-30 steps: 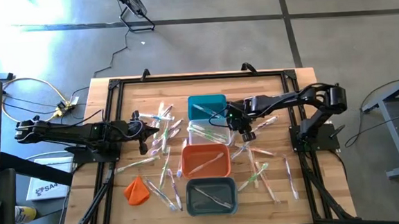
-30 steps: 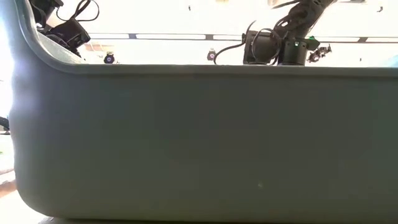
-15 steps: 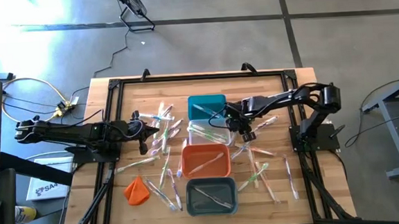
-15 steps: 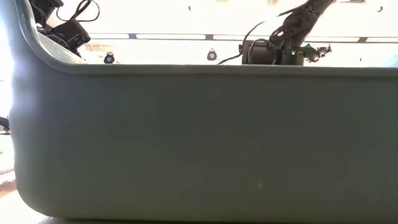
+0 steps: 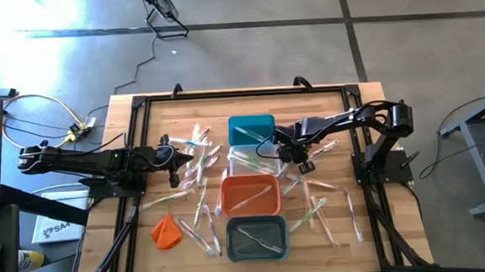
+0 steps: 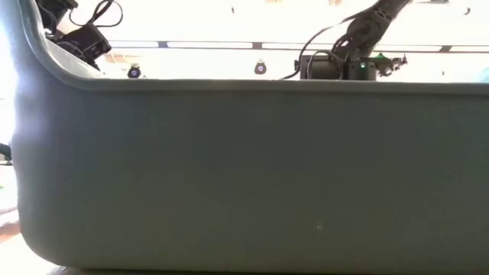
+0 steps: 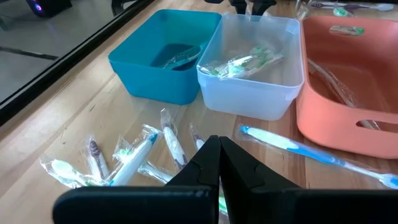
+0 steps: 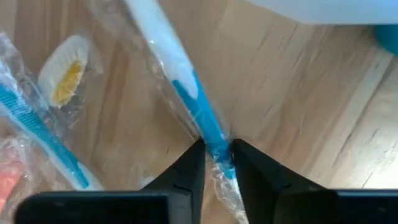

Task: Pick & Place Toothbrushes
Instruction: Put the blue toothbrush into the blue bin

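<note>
On the wooden table, right of centre, the right gripper is closing on a wrapped blue-and-white toothbrush, whose slick wrapper could slip free; the left gripper waits clenched.

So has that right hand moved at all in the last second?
Yes. The right hand has dropped slightly, down to the table, and its fingers are closing around a wrapped blue-and-white toothbrush.

Right gripper down among toothbrushes, just beside the clear bin.
The orange bin and grey bin lie nearer the table's front edge, the teal bin behind; the left gripper rests well apart, across the bins.
</note>
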`<state>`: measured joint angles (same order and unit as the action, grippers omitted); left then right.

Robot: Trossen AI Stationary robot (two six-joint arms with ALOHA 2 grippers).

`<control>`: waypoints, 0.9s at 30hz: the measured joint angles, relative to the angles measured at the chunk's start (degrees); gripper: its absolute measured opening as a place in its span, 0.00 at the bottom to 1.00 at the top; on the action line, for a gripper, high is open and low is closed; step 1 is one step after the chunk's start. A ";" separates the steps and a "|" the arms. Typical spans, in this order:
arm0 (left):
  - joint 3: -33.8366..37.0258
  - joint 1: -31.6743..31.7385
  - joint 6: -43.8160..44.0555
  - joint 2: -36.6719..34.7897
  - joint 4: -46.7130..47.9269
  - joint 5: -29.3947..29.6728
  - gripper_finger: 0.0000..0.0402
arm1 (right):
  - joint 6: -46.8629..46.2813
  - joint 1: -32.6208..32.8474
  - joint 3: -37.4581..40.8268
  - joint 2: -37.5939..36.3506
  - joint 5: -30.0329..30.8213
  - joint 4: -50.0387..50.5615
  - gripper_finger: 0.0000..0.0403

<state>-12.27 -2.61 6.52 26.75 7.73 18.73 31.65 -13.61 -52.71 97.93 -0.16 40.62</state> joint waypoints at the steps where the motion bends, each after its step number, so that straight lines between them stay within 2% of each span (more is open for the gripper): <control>1: 0.00 -0.02 0.00 0.00 0.00 0.00 0.00 | 0.06 0.00 0.00 0.00 0.05 0.29 0.14; 8: 0.00 -0.02 0.00 -0.01 0.00 -0.01 0.00 | 0.01 0.00 0.00 -0.01 0.39 2.69 0.07; 27: 0.00 -0.01 1.49 -0.01 0.13 -0.08 0.00 | -0.64 0.00 0.15 -1.15 8.41 7.53 0.04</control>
<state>-12.27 -2.62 8.01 26.74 7.86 18.65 31.00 -13.61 -52.56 96.78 8.25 48.16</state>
